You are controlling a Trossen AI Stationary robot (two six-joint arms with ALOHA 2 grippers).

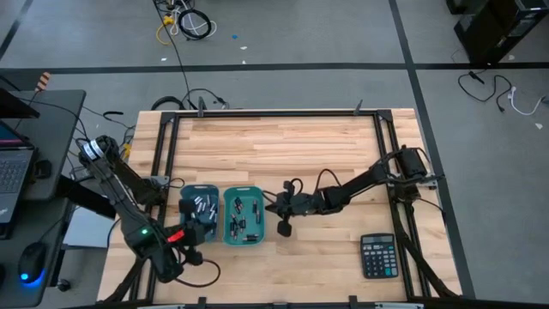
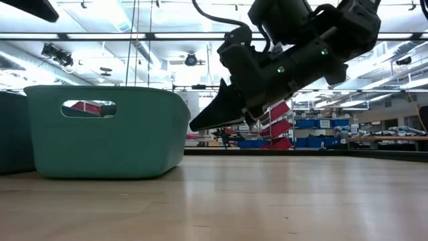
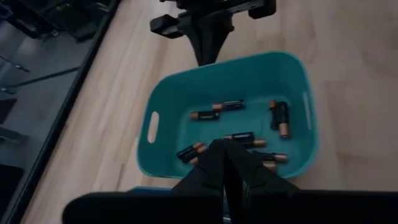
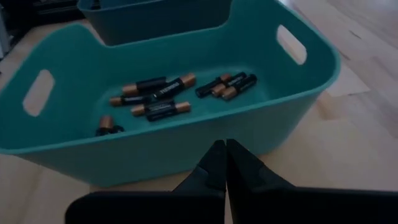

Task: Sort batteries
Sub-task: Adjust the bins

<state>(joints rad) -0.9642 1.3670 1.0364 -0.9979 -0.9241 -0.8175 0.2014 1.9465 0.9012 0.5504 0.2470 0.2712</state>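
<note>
Batteries (image 4: 163, 93): small cylinders, black bodies with copper ends, lying flat and scattered on the floor of the right teal bin (image 4: 186, 140). More cells (image 1: 199, 205), silvery, lie in the left bin (image 1: 184, 190).

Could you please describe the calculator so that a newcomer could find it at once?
Start from the wooden table seen from above and go to its near right corner, beyond the right arm. There lies the calculator, flat, black and rectangular with rows of keys, standing alone, far from the two teal bins.
</note>
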